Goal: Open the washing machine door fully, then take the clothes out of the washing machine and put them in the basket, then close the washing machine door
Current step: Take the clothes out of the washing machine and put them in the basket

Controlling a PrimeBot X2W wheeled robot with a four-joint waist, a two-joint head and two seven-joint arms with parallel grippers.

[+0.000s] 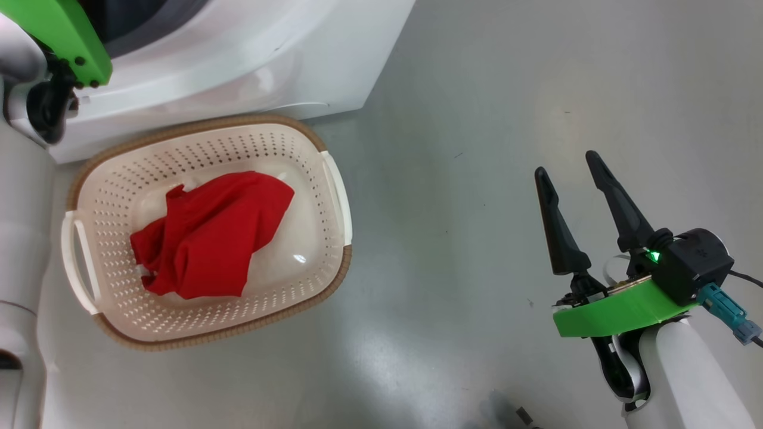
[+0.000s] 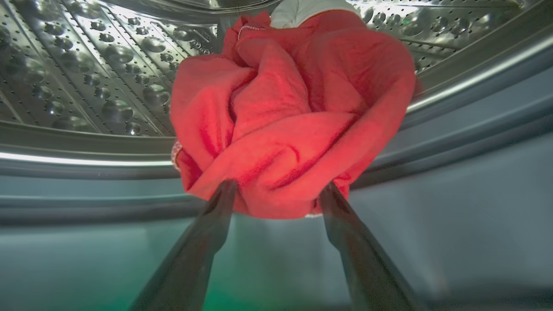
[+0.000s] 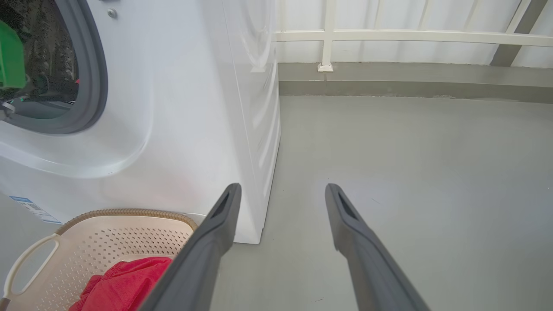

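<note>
Your left hand [image 2: 277, 186] is reaching into the washing machine [image 1: 250, 65]. Its two dark fingers [image 2: 203, 242] are spread wide and point at a bunched red garment [image 2: 293, 116] lying against the dimpled steel drum [image 2: 86, 65]. The fingertips sit at the lower edge of the bunch, one to each side (you cannot tell whether they press the cloth or merely meet it), and nothing is pinched between them. In the head view the left arm's green wrist bracket [image 1: 65, 36] is at the machine's opening, top left. In the right wrist view a green piece [image 3: 11, 56] shows inside the grey rubber ring [image 3: 93, 86].

Your right hand [image 1: 566, 164] hangs over the bare grey floor [image 1: 465, 107], well apart from the machine and off to the right of the basket [image 1: 197, 125]. Its fingers are spread too, with nothing between them. They point up the head view and lean a little left, and the pale forearm rises from the lower right corner.

The basket stands on the floor just in front of the machine's base. A crumpled heap of red clothes [image 1: 214, 238] lies on its bottom, around the middle.
</note>
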